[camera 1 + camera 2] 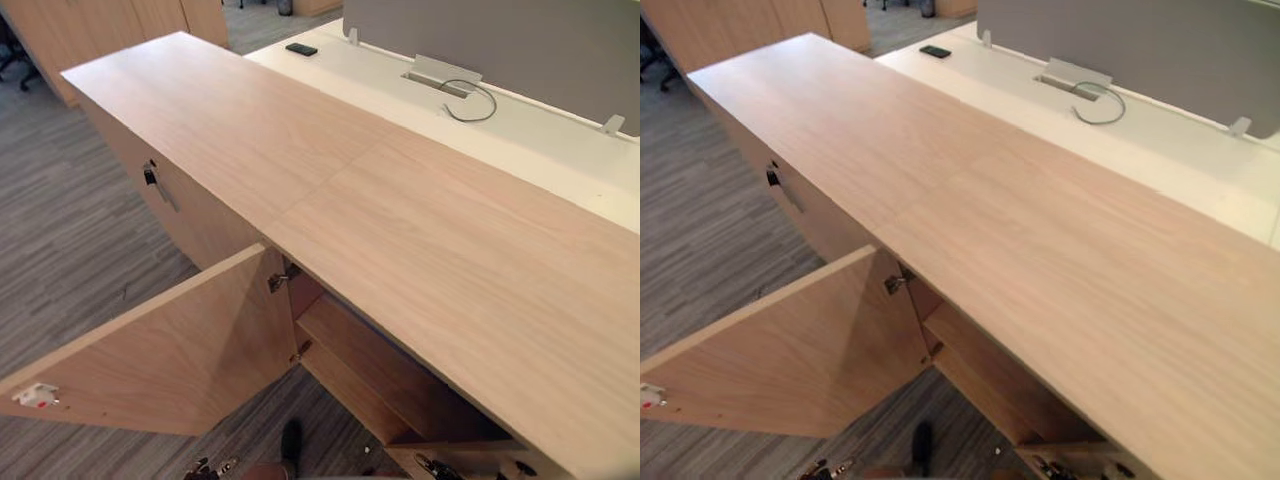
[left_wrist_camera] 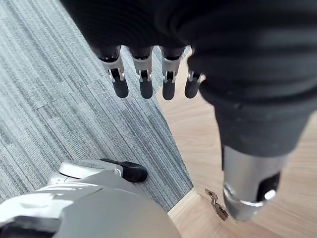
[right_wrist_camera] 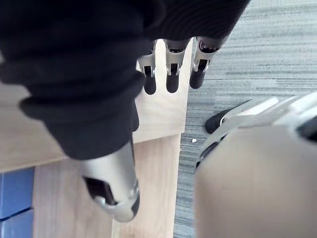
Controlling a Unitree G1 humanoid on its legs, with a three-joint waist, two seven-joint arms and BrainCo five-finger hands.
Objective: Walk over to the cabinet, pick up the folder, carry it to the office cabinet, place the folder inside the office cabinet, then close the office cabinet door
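The long, low office cabinet of pale wood [image 1: 420, 230] stands with its flat wooden door [image 1: 170, 350] swung wide open on silver hinges, just ahead of the left hand [image 2: 146, 84]. A blue flat folder [image 3: 14, 198] shows at its edge against pale wood, close beside the right hand [image 3: 172, 79].

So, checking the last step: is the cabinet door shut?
Open: the light wooden cabinet door stands swung out, its metal hinge and inner shelf exposed.

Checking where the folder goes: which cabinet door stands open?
The nearer door, swung out over the carpet, showing the shelf behind; the farther door, with the dark handle, is shut.
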